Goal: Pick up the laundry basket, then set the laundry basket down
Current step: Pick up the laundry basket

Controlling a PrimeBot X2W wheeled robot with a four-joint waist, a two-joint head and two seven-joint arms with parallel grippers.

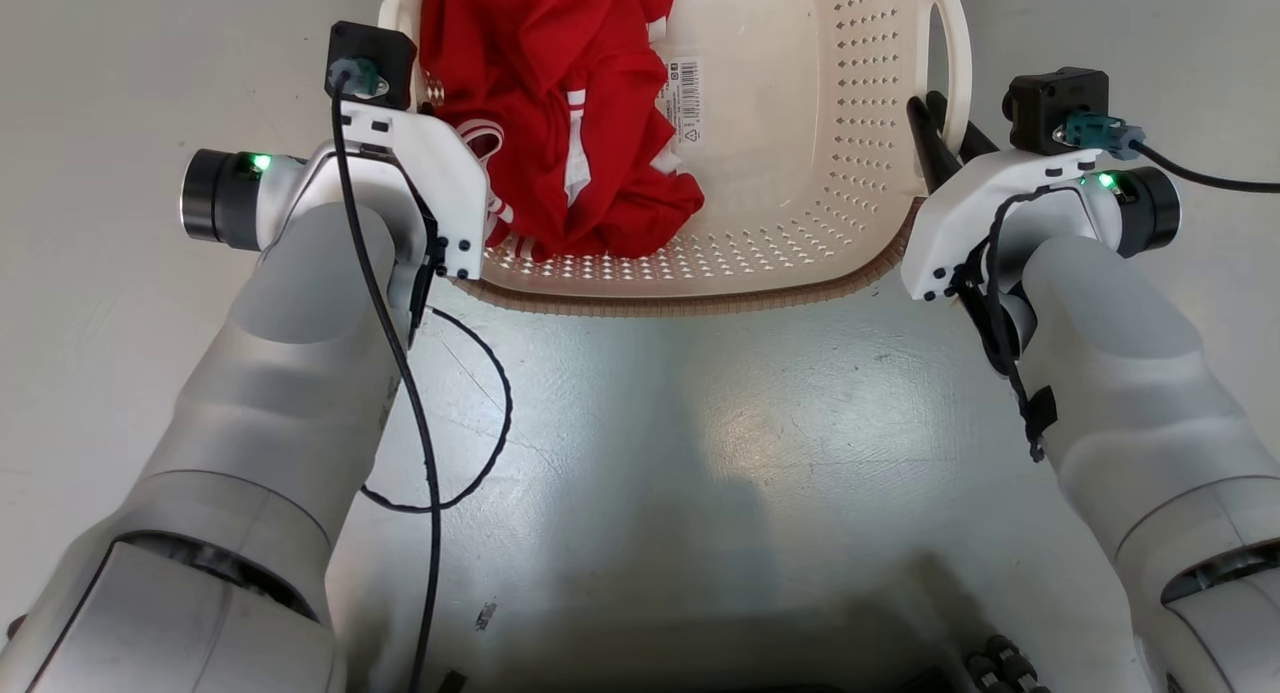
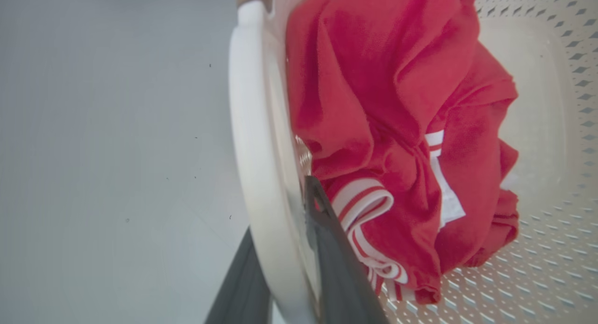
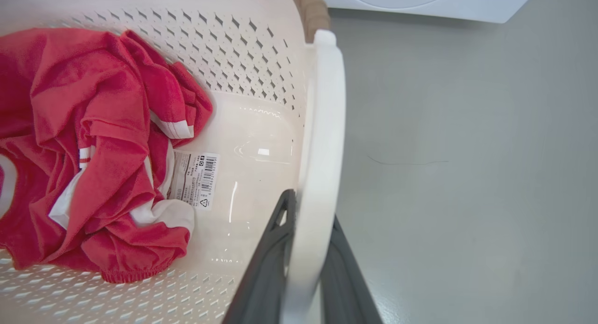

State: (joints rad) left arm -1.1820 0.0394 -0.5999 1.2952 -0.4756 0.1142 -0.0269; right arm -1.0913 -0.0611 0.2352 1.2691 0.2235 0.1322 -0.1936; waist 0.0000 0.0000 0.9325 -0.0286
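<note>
The laundry basket (image 1: 800,123) is cream-white and perforated, with a brown woven-look rim (image 1: 700,298), and stands at the top centre of the head view. A crumpled red garment (image 1: 540,103) lies in its left half beside a barcode sticker (image 1: 683,98). In the left wrist view my left gripper (image 2: 289,249) is shut on the white left loop handle (image 2: 252,127), one dark finger on each side. My right gripper (image 3: 308,230) is shut the same way on the right loop handle (image 3: 322,127). In the head view the right gripper (image 1: 950,133) straddles that handle.
Grey floor (image 1: 640,453) lies all around the basket. A white appliance (image 3: 420,1) stands beyond the basket's far right corner. A black cable (image 1: 470,453) loops down from my left wrist. My dark base (image 1: 900,663) sits at the bottom edge.
</note>
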